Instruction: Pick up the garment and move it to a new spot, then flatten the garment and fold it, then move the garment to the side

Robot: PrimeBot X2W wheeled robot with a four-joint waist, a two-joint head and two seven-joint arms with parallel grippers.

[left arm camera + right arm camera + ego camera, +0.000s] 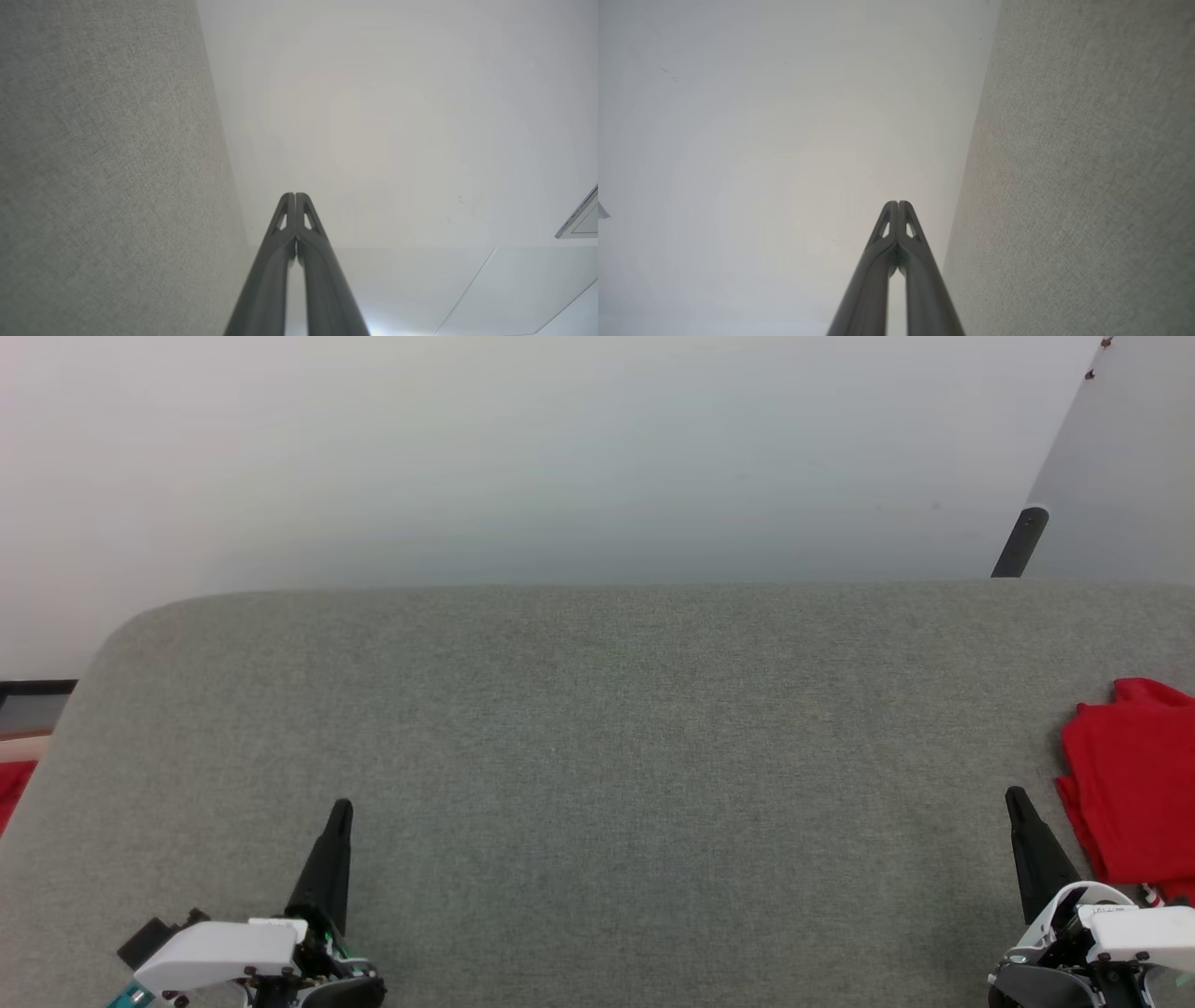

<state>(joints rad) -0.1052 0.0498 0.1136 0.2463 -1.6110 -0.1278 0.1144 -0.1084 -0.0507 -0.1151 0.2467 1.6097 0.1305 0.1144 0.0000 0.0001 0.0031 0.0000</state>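
Over at 3 o'clock in the head view, the red shirt (1134, 784) lies folded on the grey cloth-covered table (597, 756). The picture's right edge cuts it off, so its full shape cannot be made out. A scrap of red-and-white striped trim (1150, 894) peeks out at its lower end, partly behind the right arm's white casing.

The right gripper (1015, 795), at 5 o'clock, has its fingers pressed together and holds nothing; its tip is just beside the shirt's near edge, apart from it. The left gripper (341, 807), at 7 o'clock, is likewise pressed together, well apart from the shirt. Both wrist views show the fingers tip to tip against a pale wall (397, 116).

Behind the table at 2 o'clock stand a dark post (1019, 543) and a pale slanted panel (1120, 457). At 9 o'clock, beyond the table's edge, is a red patch (11, 789) too cut off to identify.
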